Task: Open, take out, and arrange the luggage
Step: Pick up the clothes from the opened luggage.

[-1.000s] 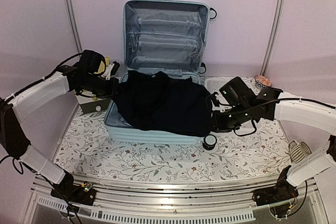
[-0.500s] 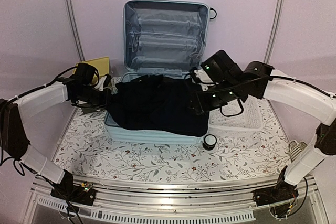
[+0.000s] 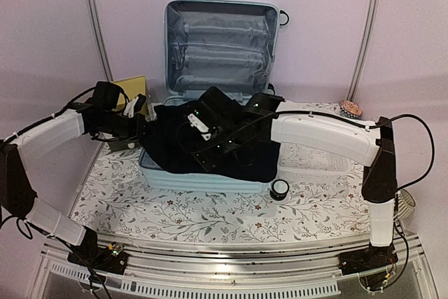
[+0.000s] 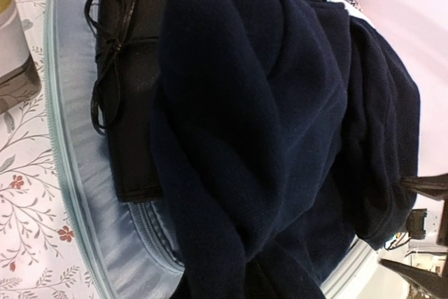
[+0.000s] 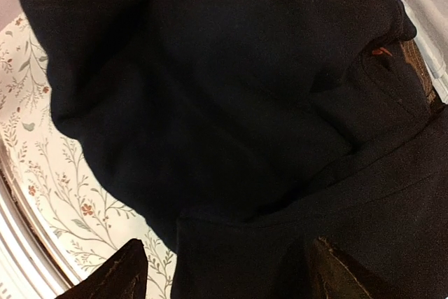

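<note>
Standing in the middle of the flowered table [image 3: 175, 215], the luggage [image 3: 220, 40] is open: its lid is upright against the back wall and shows grey lining, and its lower shell lies flat in front of the lid. A dark navy garment [image 3: 168, 145] is heaped in this lower shell and hangs over the shell's front rim.

The right arm reaches from the right of the luggage across the shell. The right gripper [image 5: 224, 281] is over the middle of the garment; its fingertips [image 5: 115, 278] stand wide apart and grasp nothing. The left gripper [image 3: 136, 125] is at the left rim of the luggage, at the garment's edge. Its fingers are clenched, but I cannot tell if cloth is between them.

A white lattice basket [image 3: 315, 166] lies just right of the luggage, and a yellow-topped box [image 3: 130, 86] is just left of it. A black pouch [image 4: 133, 89] with a tied string lies inside the luggage, partly under the garment. A small round black object [image 3: 279, 188] sits just in front of the luggage.
</note>
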Robot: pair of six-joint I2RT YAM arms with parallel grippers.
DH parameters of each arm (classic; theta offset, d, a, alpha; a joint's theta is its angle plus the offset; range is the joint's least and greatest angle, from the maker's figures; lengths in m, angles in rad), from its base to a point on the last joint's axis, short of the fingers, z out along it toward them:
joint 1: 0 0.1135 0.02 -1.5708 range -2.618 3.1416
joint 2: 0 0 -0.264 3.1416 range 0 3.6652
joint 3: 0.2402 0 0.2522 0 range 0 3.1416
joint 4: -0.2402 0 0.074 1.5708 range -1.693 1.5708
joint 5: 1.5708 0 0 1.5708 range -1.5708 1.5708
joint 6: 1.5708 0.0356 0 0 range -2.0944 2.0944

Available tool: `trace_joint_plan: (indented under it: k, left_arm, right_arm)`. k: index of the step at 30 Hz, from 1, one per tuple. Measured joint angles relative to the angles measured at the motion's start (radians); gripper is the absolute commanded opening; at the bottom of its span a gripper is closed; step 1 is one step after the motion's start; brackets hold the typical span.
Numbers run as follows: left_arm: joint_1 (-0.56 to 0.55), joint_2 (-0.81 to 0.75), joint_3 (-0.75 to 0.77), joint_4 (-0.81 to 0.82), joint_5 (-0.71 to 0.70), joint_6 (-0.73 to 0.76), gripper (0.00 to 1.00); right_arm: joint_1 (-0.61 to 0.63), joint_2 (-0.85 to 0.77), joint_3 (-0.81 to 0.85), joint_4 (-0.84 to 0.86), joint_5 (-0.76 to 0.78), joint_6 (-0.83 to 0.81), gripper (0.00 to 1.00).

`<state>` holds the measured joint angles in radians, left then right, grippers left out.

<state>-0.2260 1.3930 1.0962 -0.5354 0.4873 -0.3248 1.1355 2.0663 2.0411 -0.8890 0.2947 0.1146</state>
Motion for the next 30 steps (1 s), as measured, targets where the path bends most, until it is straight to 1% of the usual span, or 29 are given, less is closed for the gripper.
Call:
trace_joint_plan:
  k: [3,6,8,9,10,11,13,15,22,26,30]
  left_arm:
    - [0.002,-0.007,0.0,0.0,0.023,0.0,0.0]
    - [0.005,-0.008,0.0,0.0,0.04,0.0,0.0]
    - [0.005,-0.008,0.0,0.0,0.05,-0.001,0.0]
    - [0.005,-0.008,0.0,0.0,0.056,-0.001,0.0]
    - [0.006,-0.008,0.0,0.0,0.063,-0.002,0.0]
    - [0.006,-0.008,0.0,0.0,0.074,-0.003,0.0]
    - [0.008,-0.008,0.0,0.001,0.099,-0.009,0.0]
    - [0.008,-0.008,0.0,0.002,0.13,-0.019,0.0]
    - [0.003,-0.015,0.002,0.044,0.247,-0.091,0.0]
    - [-0.001,-0.02,0.004,0.069,0.291,-0.122,0.0]
    - [-0.001,-0.02,0.005,0.088,0.332,-0.147,0.0]
  right_arm:
    - [0.002,0.029,0.011,-0.006,0.048,-0.008,0.76]
    - [0.002,0.047,0.011,-0.018,0.102,-0.007,0.64]
    - [0.002,0.052,0.011,-0.023,0.121,-0.006,0.48]
    - [0.002,0.052,0.011,-0.023,0.126,-0.008,0.38]
    - [0.002,0.052,0.011,-0.022,0.13,-0.011,0.27]
    - [0.002,0.052,0.013,-0.02,0.137,-0.012,0.18]
    - [0.002,0.052,0.014,-0.009,0.145,-0.017,0.07]
    - [0.002,0.051,0.013,0.009,0.153,-0.019,0.04]
    - [0.001,-0.028,-0.09,0.195,0.144,-0.035,0.03]
    - [0.0,-0.094,-0.149,0.381,0.082,-0.068,0.03]
    - [-0.003,-0.113,-0.187,0.591,-0.019,-0.106,0.02]
